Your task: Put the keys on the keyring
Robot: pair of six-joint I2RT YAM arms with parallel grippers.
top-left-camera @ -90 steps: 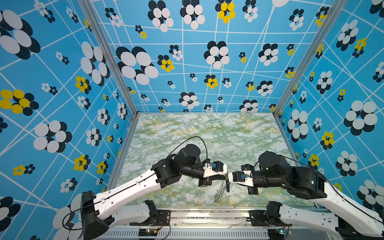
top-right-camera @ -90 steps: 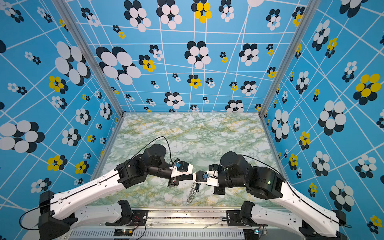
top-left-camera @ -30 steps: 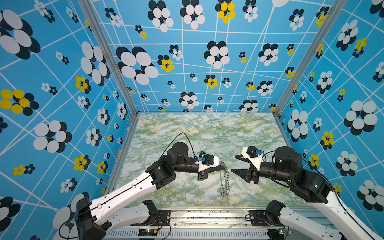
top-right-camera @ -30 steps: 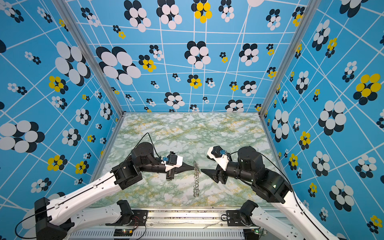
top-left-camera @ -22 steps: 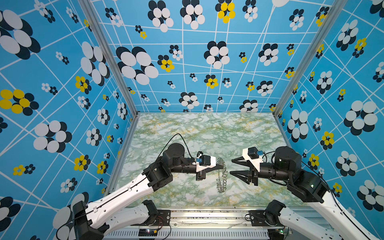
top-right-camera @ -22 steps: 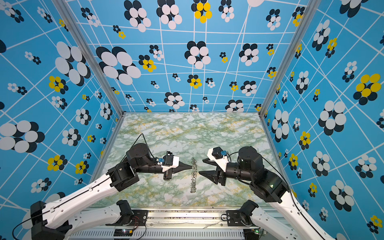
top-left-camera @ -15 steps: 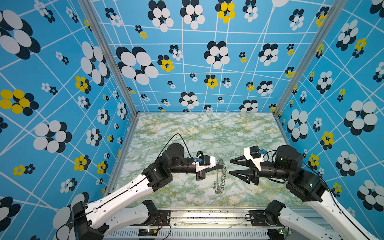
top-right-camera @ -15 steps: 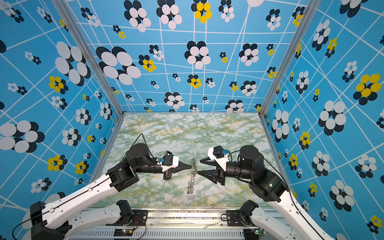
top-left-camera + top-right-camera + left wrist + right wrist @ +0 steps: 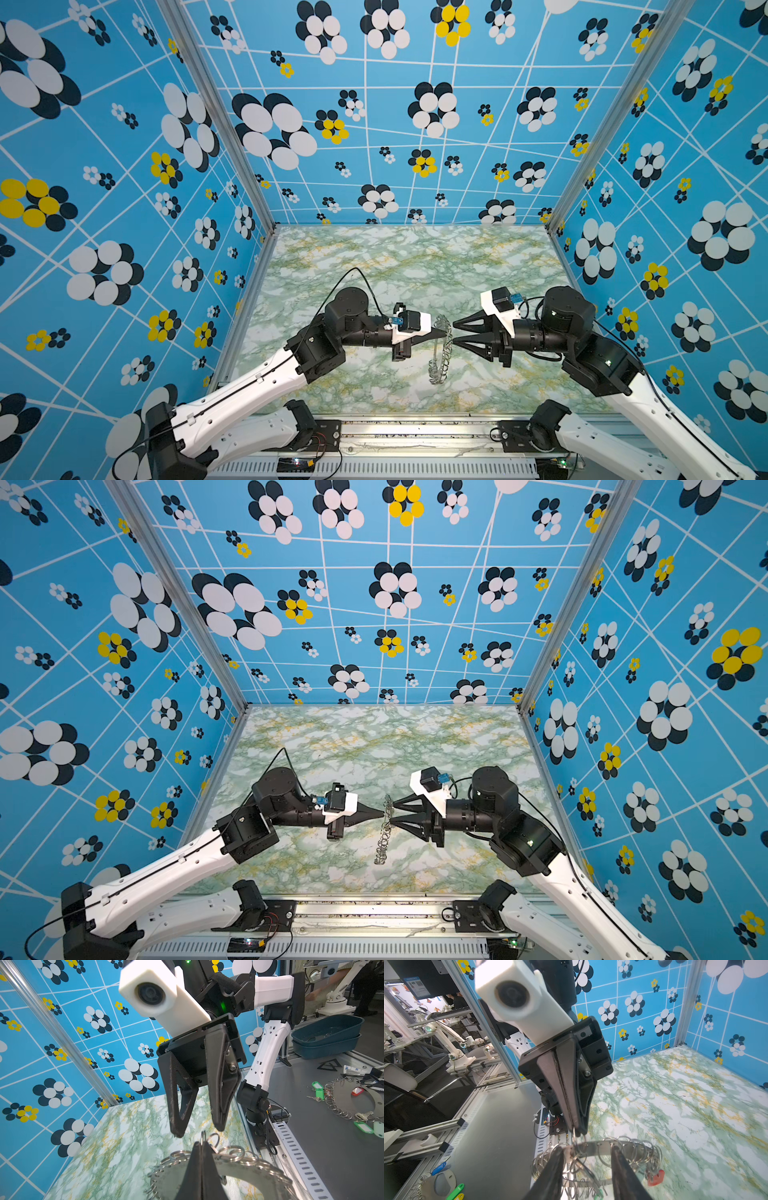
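Three blue walls printed with black, white and yellow flowers and white lines enclose a counter with a green and white marbled top. Two white and black robot arms reach in from the near edge, the left arm from about 7 o'clock and the right arm from about 5 o'clock. They meet tip to tip over the counter's 6 o'clock half. The left claw points toward 3 o'clock with its black jaws pressed together, clamped on a wire loop at the rim of the keyring. The keyring is a flat grey metal disc with a wide centre hole and small wire loops all round its edge. It stands on edge and hangs from that claw toward 6 o'clock, so both top views show it almost as a thin line. Its lower end hangs clear of the counter. The right claw points toward 9 o'clock, facing the left one, with its jaws apart and nothing held. Its two fingers sit either side of the pinched spot, just beside the ring's rim. Two of the keys show in the right wrist view by their tags: a red tag and a green tag hang among the loops on the ring's lower part. The small metal blades are too blurred to make out.
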